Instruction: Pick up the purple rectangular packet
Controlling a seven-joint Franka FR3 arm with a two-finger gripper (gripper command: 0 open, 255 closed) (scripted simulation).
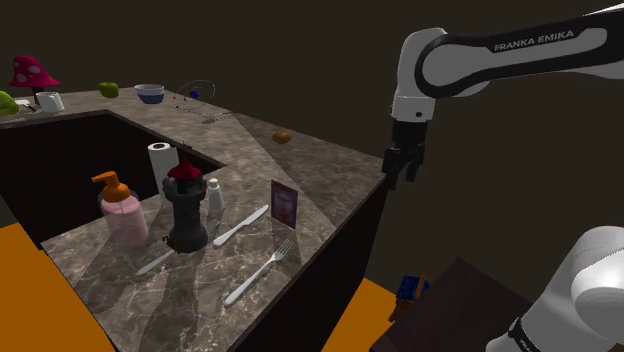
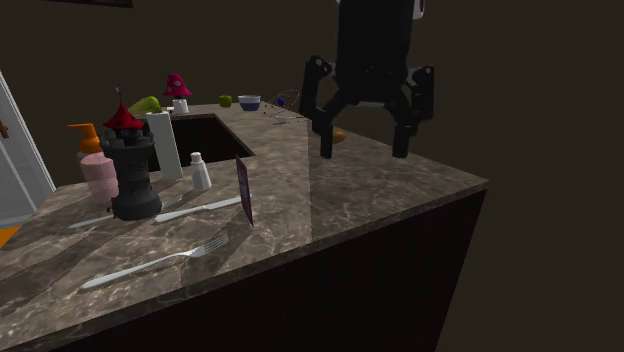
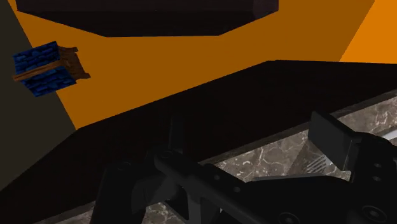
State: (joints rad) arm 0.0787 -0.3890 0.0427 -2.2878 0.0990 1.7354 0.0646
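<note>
The purple rectangular packet (image 1: pixel 285 205) stands upright on the marble counter (image 1: pixel 330 165), near its front edge beside a knife. In the second exterior view the packet (image 2: pixel 244 190) shows almost edge-on. My gripper (image 1: pixel 402 178) hangs open above the counter's corner, well off to the shoulder view's right of the packet and higher than it. Its black fingers (image 2: pixel 327 140) stand wide apart with nothing between them, and the gripper (image 2: pixel 365 145) points down. In the wrist view the gripper (image 3: pixel 235 175) looks past the counter's edge (image 3: pixel 280 153) to the orange floor.
Close to the packet stand a black castle-shaped grinder (image 1: pixel 186 208), a white shaker (image 1: pixel 214 195), a paper towel roll (image 1: pixel 160 165) and a pink pump bottle (image 1: pixel 122 210). A knife (image 1: pixel 240 225) and fork (image 1: pixel 258 272) lie flat. The open space inside the U-shaped counter lies behind. A blue object (image 3: pixel 44 67) rests on the floor.
</note>
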